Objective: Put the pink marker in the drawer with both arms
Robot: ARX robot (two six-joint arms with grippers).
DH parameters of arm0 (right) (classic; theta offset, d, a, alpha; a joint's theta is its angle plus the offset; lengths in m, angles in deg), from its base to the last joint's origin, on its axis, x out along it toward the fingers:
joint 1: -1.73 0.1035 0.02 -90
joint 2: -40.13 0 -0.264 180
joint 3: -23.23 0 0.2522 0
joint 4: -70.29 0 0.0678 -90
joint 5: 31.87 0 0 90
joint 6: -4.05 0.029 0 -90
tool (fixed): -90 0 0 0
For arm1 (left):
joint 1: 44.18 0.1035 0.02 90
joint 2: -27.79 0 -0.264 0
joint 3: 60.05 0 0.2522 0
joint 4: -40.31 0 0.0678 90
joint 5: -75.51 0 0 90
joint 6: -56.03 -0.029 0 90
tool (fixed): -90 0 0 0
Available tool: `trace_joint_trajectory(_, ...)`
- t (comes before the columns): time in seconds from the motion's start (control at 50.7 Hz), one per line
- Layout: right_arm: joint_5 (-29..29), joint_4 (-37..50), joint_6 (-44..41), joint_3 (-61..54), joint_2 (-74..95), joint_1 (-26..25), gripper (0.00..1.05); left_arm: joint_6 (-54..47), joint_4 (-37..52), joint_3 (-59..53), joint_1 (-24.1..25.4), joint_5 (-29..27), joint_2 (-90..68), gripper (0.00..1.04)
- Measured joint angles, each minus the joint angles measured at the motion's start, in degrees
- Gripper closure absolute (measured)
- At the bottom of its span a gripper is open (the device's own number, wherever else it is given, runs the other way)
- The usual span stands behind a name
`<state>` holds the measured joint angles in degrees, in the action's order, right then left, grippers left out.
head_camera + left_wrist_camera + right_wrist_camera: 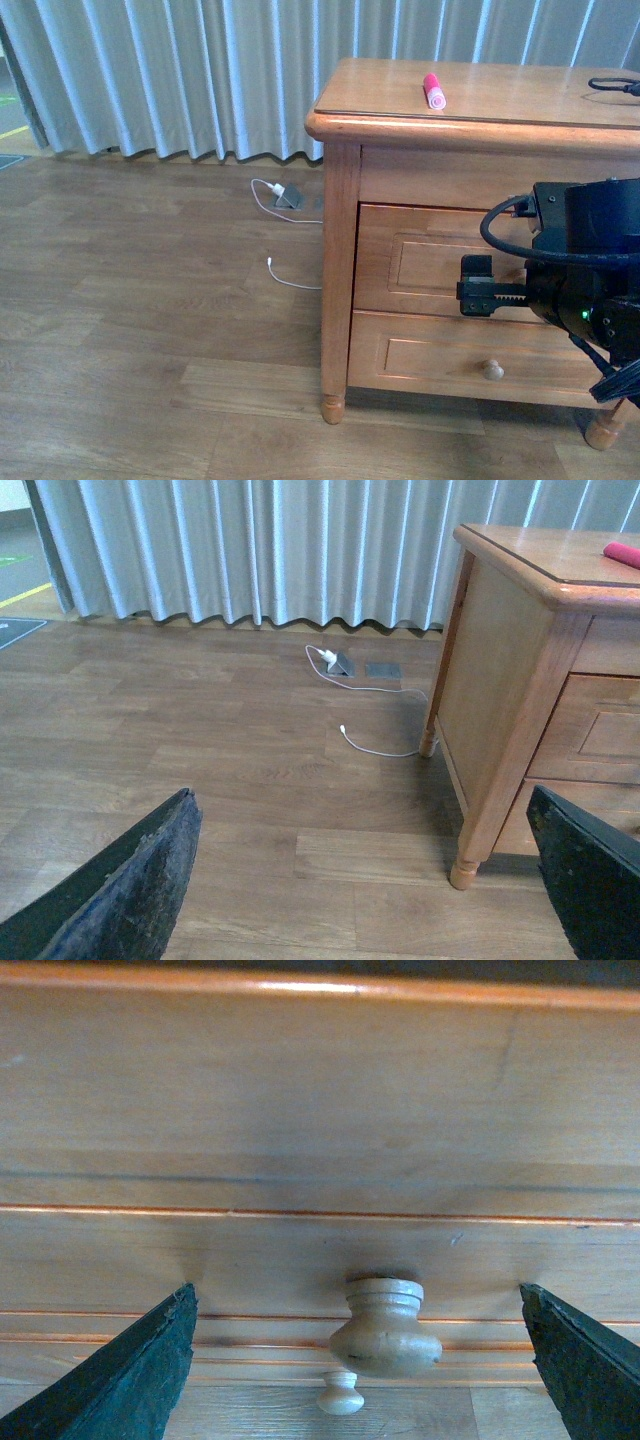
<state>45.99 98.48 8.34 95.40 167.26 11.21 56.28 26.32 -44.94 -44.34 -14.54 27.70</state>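
In the front view the knob of the drawer [430, 262] is hidden behind the right arm [585, 265], and the right tool [476, 286] is seen only side-on against the drawer front. Whether the drawer is fully closed cannot be told; only a thin dark line shows along its top edge. Nothing of its inside is shown, so its contents cannot be judged.

In the right wrist view the right tool [357, 1295] is held apart. Its two dark fingers [130, 1380] are cut off at the frame edges, and the pale knob [385, 1325] sits between them, untouched. A second knob [341, 1392], on the lower drawer [440, 358], is partly seen beyond it.

The left arm is not seen in the front view. In its own wrist view the left tool [362, 795] is spread wide above the floor [200, 740], near a white cable [375, 748].

The pink marker [434, 91] lies on its side on the top surface of the dresser [340, 300], outside the drawer and apart from both tools. Only its tip [622, 554] is caught at the edge of the left wrist view. A black cable [614, 85] on that surface is cut off at the right.
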Motion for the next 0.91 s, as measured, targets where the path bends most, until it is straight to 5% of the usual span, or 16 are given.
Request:
trace_joint_trajectory(0.158, -0.17, -0.09, 0.0, 0.0, 0.0, 0.0, 0.11, 0.0, 0.0, 0.0, 0.0, 0.0, 0.0, 0.06)
trace_joint_trajectory(0.611, -0.52, -0.04, -0.7, -0.02, 0.0, -0.2, 0.8, 0.0, 0.0, 0.0, 0.0, 0.0, 0.0, 0.06)
trace_joint_trajectory(0.907, 0.04, -0.48, -1.53, -1.18, -0.48, -0.22, 0.82, 0.0, 0.0, 0.0, 0.0, 0.0, 0.0, 0.06)
